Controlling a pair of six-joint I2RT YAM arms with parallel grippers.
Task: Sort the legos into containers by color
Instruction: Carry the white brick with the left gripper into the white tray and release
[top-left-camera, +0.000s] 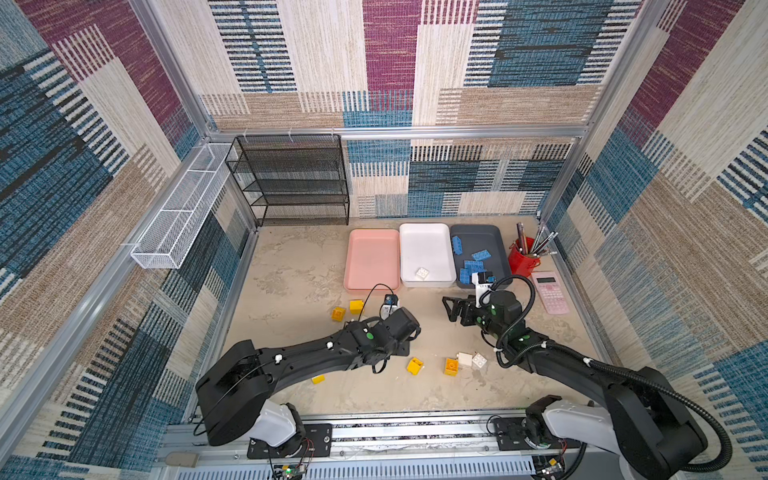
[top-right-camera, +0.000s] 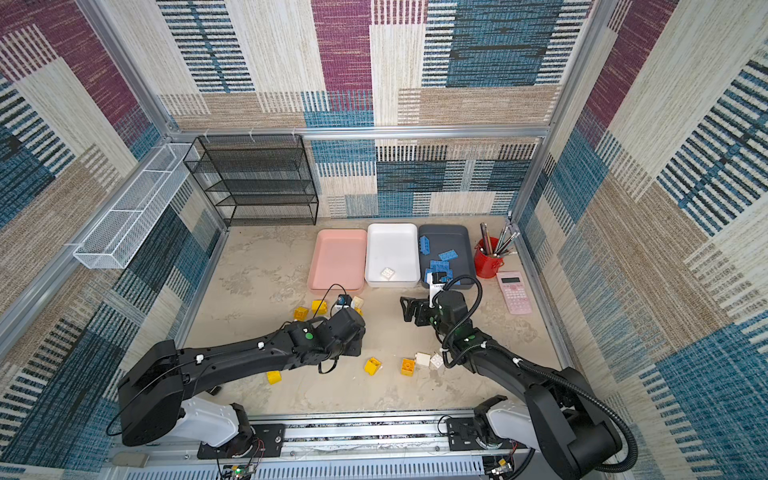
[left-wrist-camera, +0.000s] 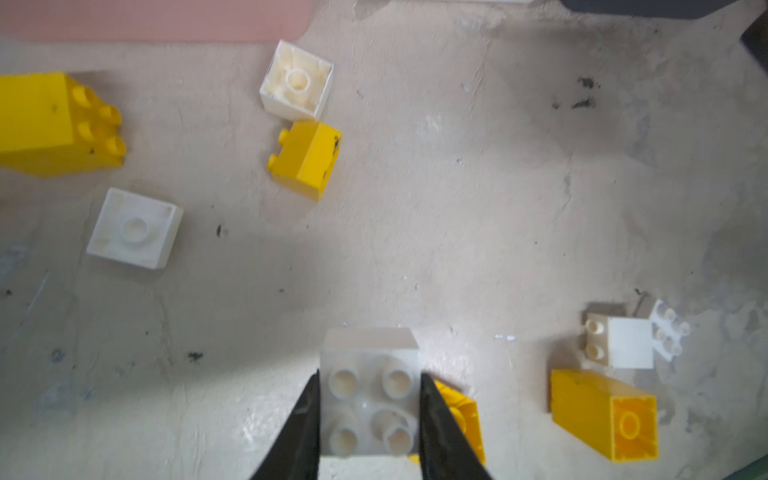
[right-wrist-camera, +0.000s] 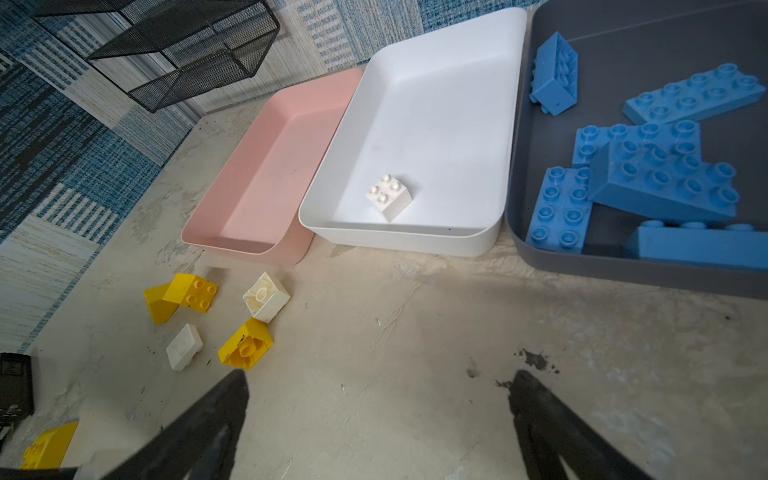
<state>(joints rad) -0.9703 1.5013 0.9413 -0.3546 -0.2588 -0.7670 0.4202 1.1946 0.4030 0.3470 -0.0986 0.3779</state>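
Sorting looks roughly a third done. Near the centre in both top views, three trays sit side by side along the upper edge of the desk (top-left-camera: 291, 266). The pink tray (top-left-camera: 372, 253) is empty, the white tray (top-left-camera: 424, 245) holds a single white brick (top-left-camera: 422, 273), and the dark grey tray (top-left-camera: 486, 239) holds every one of the blue legos (right-wrist-camera: 660, 178) in sight. The left hand (left-wrist-camera: 369, 378) is closed on a white lego (left-wrist-camera: 368, 399), below the pink tray in the top views; whether it is lifted clear of the desk I cannot tell. The right hand (right-wrist-camera: 378, 386) is spread wide and empty, over bare desk below the white and grey trays. Loose on the desk lie several yellow legos (top-left-camera: 451, 366) and a few loose white legos (top-left-camera: 471, 360). By my reckoning, all the yellows and most whites remain to be sorted.
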